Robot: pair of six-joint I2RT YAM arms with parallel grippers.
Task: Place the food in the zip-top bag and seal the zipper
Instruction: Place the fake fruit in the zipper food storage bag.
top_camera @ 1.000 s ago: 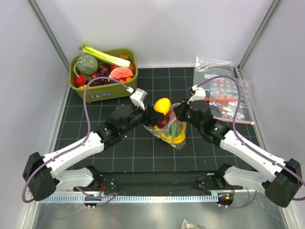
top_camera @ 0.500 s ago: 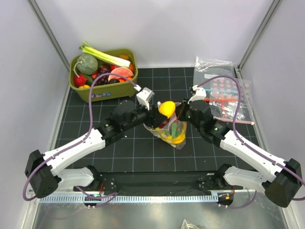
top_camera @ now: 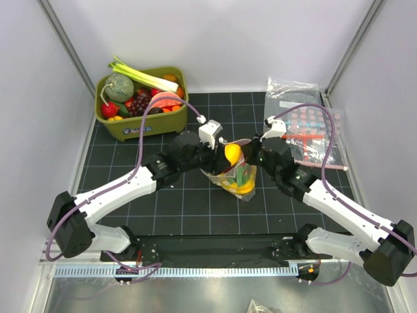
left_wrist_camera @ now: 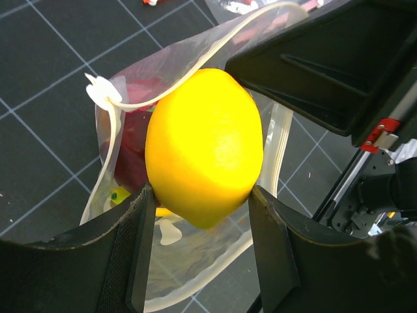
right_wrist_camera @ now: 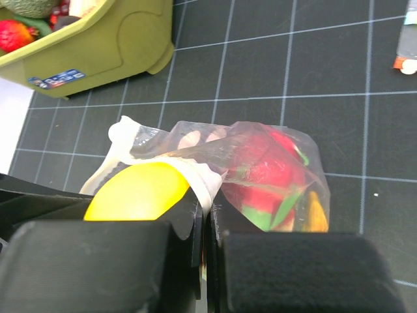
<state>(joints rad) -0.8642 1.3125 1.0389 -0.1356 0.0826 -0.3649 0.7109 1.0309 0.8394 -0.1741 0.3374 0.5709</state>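
Observation:
My left gripper [top_camera: 223, 155] [left_wrist_camera: 203, 225] is shut on a yellow toy lemon [top_camera: 232, 154] [left_wrist_camera: 205, 147] and holds it at the open mouth of the clear cream-dotted zip-top bag [top_camera: 236, 177] [left_wrist_camera: 140, 215]. The bag stands on the mat and holds red, green, orange and yellow toy pieces [right_wrist_camera: 270, 173]. My right gripper [top_camera: 253, 156] [right_wrist_camera: 208, 218] is shut on the bag's mouth edge, on the white zipper strip [right_wrist_camera: 202, 179] [left_wrist_camera: 195, 68], and holds it up. The lemon [right_wrist_camera: 137, 192] shows just left of that pinch.
A green bin [top_camera: 140, 124] [right_wrist_camera: 98, 52] full of toy fruit and vegetables stands at the back left. Clear bags with pink-red dots [top_camera: 306, 127] lie at the back right. Grey walls close in both sides.
My left gripper has carried the lemon right and down, from above the bag's left side into its mouth. The right gripper has held its pinch on the bag edge.

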